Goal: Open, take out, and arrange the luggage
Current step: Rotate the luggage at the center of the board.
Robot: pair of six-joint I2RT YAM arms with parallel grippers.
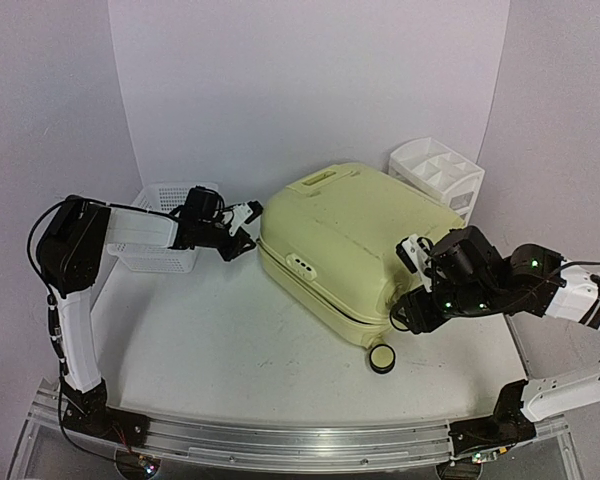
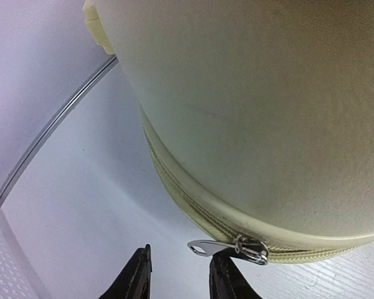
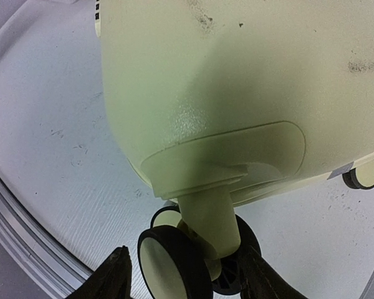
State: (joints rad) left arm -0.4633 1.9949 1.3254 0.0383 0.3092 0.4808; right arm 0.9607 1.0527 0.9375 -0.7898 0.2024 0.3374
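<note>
1. Luggage: pale yellow-green hard-shell case, shut and lying flat on the tabletop. It sits at centre, slightly toward 3 o'clock in the top view. The long axis runs roughly from 10 o'clock (moulded handle end) to 4 o'clock (wheel end).
2. Zipper pull tab: small metal tab hanging from its slider on the zipper seam, at the case's 9 o'clock corner. In the left wrist view the tab lies flat and points toward 9 o'clock from the slider.
3. Left gripper: fingers stand a little apart with a bare gap between them, pinching nothing. The tab's free end sits just beyond the tips, at about 1 o'clock from the gap and over the inner edge of the 3 o'clock-side finger. It is not yet between the pads.
4. Right gripper: fingers are spread to either side of a cream-and-black caster wheel at the wheel end. Both pads lie just beside the wheel. Whether they press on it cannot be told.
5. Deciding relation (judgement): the left arm is nearer the pull. The tab lies ahead of its fingers and slightly toward 3 o'clock, so a short advance with a small sideways shift should bring it into the gap. After that the seam curves away toward 11 o'clock round the corner.
6. Risk (judgement): the tab is thin and flat and may slip aside when the fingers close.
</note>
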